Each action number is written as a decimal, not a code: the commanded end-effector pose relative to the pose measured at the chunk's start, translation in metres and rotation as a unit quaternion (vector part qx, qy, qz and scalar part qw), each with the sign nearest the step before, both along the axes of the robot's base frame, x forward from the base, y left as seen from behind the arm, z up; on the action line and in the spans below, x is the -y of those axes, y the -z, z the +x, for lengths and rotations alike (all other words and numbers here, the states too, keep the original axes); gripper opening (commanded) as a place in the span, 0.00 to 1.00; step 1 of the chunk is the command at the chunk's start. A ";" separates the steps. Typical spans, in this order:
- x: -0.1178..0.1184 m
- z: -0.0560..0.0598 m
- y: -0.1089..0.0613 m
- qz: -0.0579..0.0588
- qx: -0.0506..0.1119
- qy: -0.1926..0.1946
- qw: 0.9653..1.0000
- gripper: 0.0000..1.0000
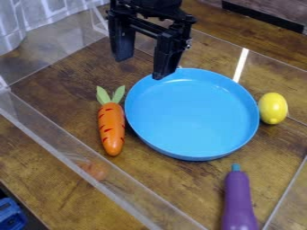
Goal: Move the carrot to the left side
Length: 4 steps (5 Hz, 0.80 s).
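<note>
The carrot point(110, 125) is small and orange with a green leafy top. It lies on the wooden table just left of the blue plate point(192, 135), its leaves pointing to the far side. My gripper point(144, 54) hangs above and behind the carrot, over the plate's far left rim. Its two black fingers point(167, 59) point down and stand wide apart, so it is open with nothing between them.
A yellow lemon point(274, 108) sits right of the plate. A purple eggplant point(236, 203) lies near the front right. Clear plastic walls point(60, 144) fence the work area on the left and front sides.
</note>
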<state>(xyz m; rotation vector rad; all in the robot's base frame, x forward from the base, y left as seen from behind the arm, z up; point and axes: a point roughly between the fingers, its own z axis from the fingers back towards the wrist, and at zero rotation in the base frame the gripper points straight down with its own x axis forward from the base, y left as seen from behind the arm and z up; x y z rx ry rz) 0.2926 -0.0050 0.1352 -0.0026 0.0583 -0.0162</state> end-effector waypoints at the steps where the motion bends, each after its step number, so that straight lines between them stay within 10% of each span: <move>1: 0.002 0.001 0.004 -0.004 -0.008 -0.037 0.999 1.00; 3: 0.000 -0.008 0.024 -0.022 -0.010 -0.112 0.993 1.00; 4: -0.002 -0.011 0.030 -0.039 -0.001 -0.192 0.981 1.00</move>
